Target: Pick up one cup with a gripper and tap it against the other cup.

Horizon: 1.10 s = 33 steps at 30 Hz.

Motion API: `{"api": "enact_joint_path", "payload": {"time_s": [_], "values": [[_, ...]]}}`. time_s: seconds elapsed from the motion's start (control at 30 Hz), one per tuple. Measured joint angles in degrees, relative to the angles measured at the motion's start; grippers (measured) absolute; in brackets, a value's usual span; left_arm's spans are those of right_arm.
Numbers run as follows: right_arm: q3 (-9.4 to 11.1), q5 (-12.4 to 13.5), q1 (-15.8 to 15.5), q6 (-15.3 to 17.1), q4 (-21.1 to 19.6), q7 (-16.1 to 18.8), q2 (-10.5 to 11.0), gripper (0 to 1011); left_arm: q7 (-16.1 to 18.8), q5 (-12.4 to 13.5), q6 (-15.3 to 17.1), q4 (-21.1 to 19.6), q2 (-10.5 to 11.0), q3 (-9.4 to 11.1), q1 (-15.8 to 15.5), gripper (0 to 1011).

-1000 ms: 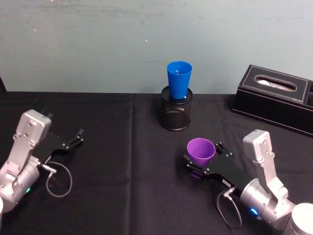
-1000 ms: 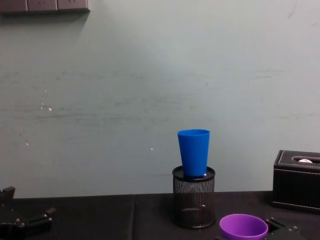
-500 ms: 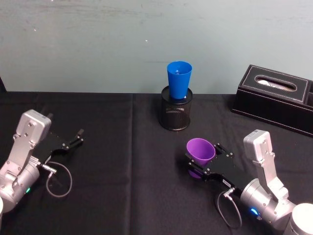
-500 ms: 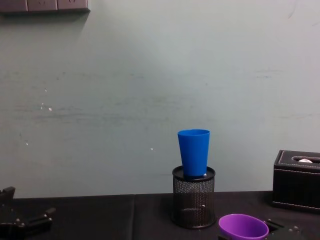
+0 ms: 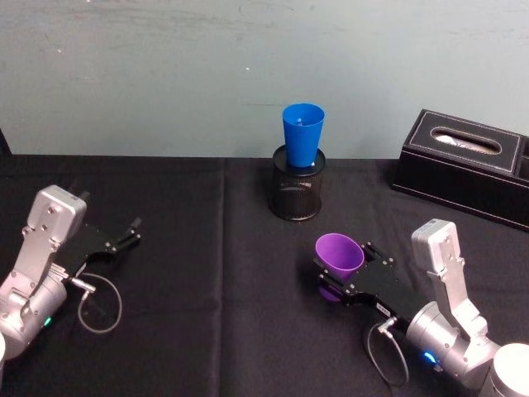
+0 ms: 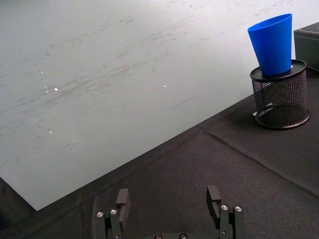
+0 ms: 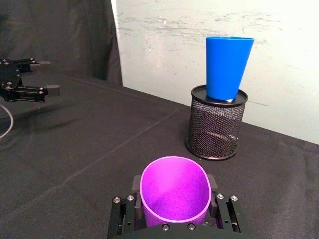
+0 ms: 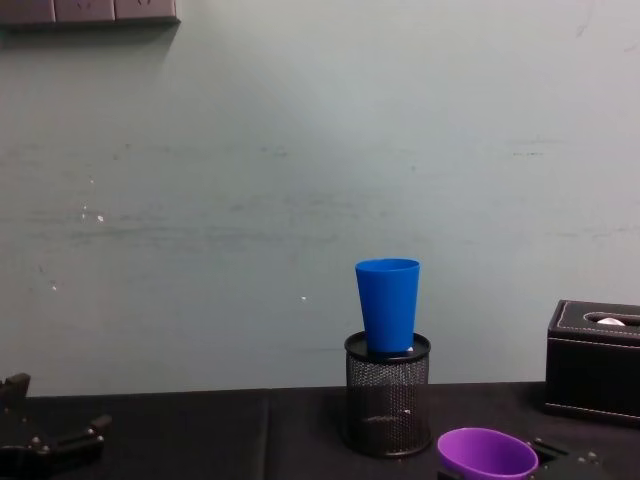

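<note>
**Black-clothed surface, purple cup in the right claw: the carry to the blue cup comes next**

Black cloth covers the surface, with a pale wall behind it. I have the right claw closed on the purple cup, jaws pressed on either side of its lower body, its mouth tipped up and toward the middle of the surface. It sits low, and I cannot tell whether the base is clear of the cloth. I judge the grasp done and the tap not yet made.

The blue cup stands upright on the upturned black mesh pen holder at the back, well apart from my cup. Next I need to raise the purple cup to the height of the blue one's wall, go forward and slightly left, and touch gently. The blue cup looks only loosely seated and could tip.

The right arm reaches in low from the near right, wrist angled inward. The left claw lies parked at the left, jaws wide apart, holding nothing.
</note>
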Motion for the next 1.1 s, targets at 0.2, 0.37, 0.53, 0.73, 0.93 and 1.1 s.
{"api": "enact_joint_path", "payload": {"time_s": [0.2, 0.37, 0.53, 0.73, 0.93, 1.1], "values": [[0.2, 0.2, 0.0, -0.7, -0.2, 0.6, 0.1, 733, 0.0, 0.0, 0.0, 0.0, 0.0, 0.0, 0.0, 1012], [0.3, 0.6, 0.1, -0.9, -0.6, 1.2, 0.2, 733, 0.0, 0.0, 0.0, 0.0, 0.0, 0.0, 0.0, 1011], [0.5, 1.0, 0.1, -0.8, -1.5, 1.6, 0.6, 733, 0.0, 0.0, 0.0, 0.0, 0.0, 0.0, 0.0, 1012], [0.9, 1.5, -0.3, -0.4, -3.5, 1.7, 1.2, 733, 0.0, 0.0, 0.0, 0.0, 0.0, 0.0, 0.0, 1011], [1.3, 1.7, -0.6, -0.4, -5.2, 1.6, 1.7, 733, 0.0, 0.0, 0.0, 0.0, 0.0, 0.0, 0.0, 1012], [2.1, 2.5, -0.8, -0.3, -6.5, 1.2, 1.9, 733, 0.0, 0.0, 0.0, 0.0, 0.0, 0.0, 0.0, 1012]]}}
